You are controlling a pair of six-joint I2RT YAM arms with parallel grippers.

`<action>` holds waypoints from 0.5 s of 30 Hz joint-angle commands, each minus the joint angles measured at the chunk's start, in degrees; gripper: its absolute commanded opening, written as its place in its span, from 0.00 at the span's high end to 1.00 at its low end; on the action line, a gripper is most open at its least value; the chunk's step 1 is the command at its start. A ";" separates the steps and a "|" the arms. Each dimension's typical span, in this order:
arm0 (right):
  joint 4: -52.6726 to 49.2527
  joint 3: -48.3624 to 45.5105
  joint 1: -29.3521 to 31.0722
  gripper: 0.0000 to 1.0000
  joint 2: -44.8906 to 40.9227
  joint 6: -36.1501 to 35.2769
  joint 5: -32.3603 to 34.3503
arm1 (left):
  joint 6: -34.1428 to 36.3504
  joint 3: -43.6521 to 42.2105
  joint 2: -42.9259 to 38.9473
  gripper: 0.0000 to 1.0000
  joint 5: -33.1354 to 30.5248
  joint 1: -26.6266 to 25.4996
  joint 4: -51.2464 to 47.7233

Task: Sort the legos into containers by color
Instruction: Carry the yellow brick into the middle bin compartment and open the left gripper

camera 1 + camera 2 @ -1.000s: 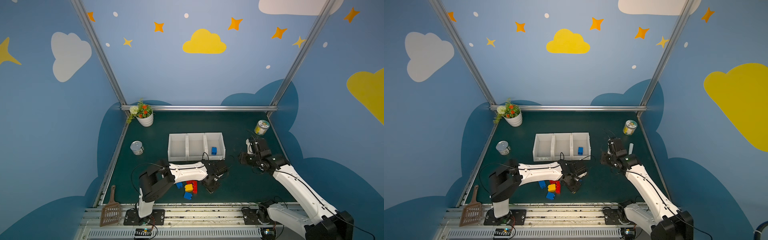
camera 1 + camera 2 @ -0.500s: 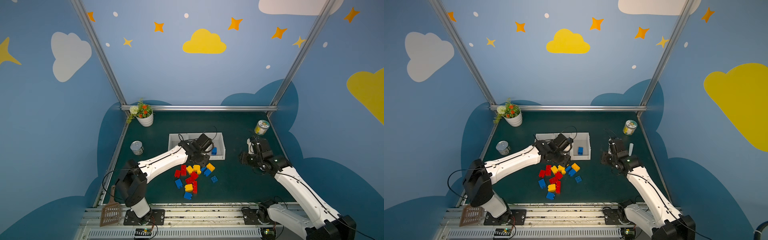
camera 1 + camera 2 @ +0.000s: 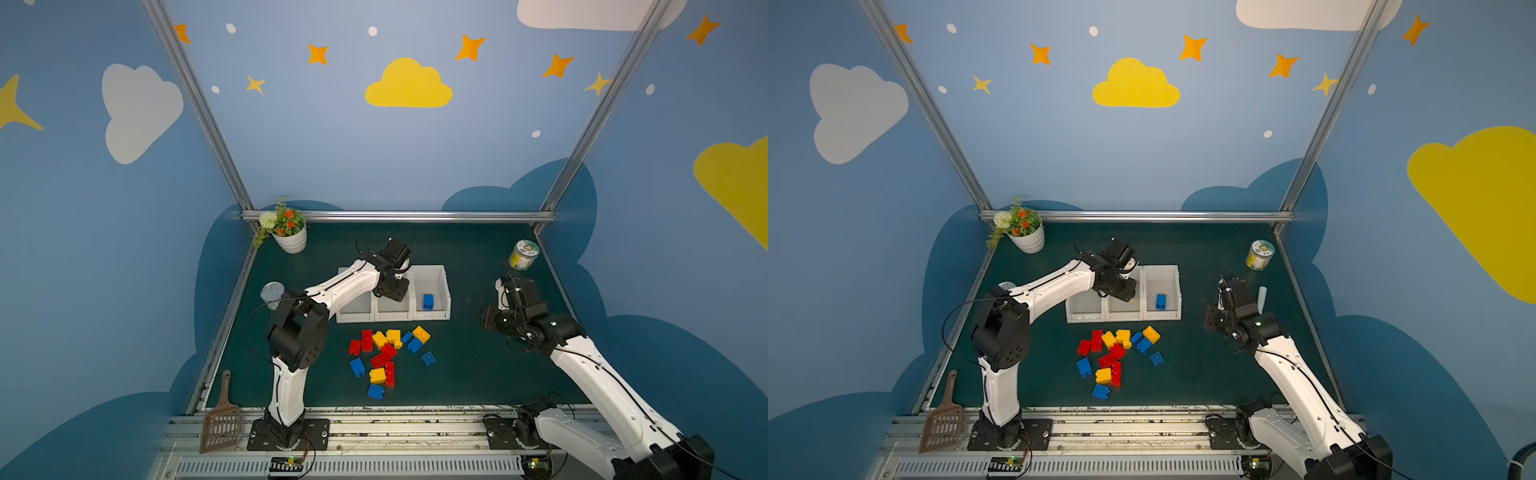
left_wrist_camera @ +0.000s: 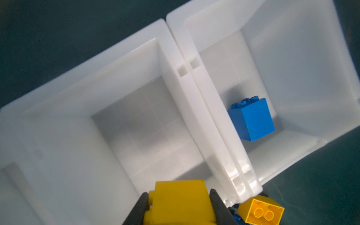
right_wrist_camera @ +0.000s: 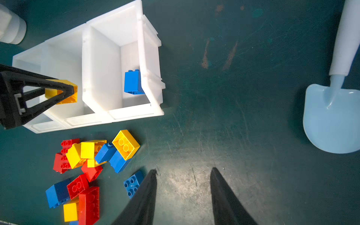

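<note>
left gripper (image 4: pixel 179 193) clamped on studded yellow brick (image 5: pixel 68 97), over middle glossy white bin (image 4: pixel 124 78) | right gripper (image 5: pixel 183 169) spread, empty, above scuffed green bench (image 5: pixel 233 97)

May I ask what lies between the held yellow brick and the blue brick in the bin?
The two bins' adjoining white walls, shown in the left wrist view.

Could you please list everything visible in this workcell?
mat: one, dark green, tabletop.
bins: three, white, mid-mat row.
blue brick: one, blue, bin nearest right arm.
yellow brick: one, yellow, over middle bin.
loose bricks: about fifteen, red/yellow/blue, heaped before bins.
flower pot: one, white, back left.
jar: one, yellowish, back right.
can: one, silvery, left edge.
scoop: one, brown, front left.
shovel: one, pale blue, beside right arm.
left pincer: one, black, shut on yellow brick.
right pincer: one, black, open, above mat.
</note>
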 commanded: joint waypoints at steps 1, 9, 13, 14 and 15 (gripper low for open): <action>-1.35 -0.63 -0.12 0.54 -1.20 0.07 0.08 | 0.89 1.54 0.39 0.53 1.24 0.35 -1.17; -1.36 -0.52 -0.12 0.54 -1.03 -0.08 -0.44 | 0.42 1.25 0.53 0.42 1.99 0.38 -1.02; -1.38 -0.43 -0.12 0.54 -1.19 -0.12 -0.74 | 0.35 0.69 -0.25 0.36 1.65 0.35 -1.08; -1.40 -0.53 -0.11 0.54 -1.29 -0.11 -0.73 | 0.27 0.44 -0.54 0.35 1.60 0.39 -1.09; -1.40 -0.47 -0.12 0.54 -1.38 -0.26 -0.87 | 0.20 0.27 -0.91 0.34 1.53 0.35 -1.02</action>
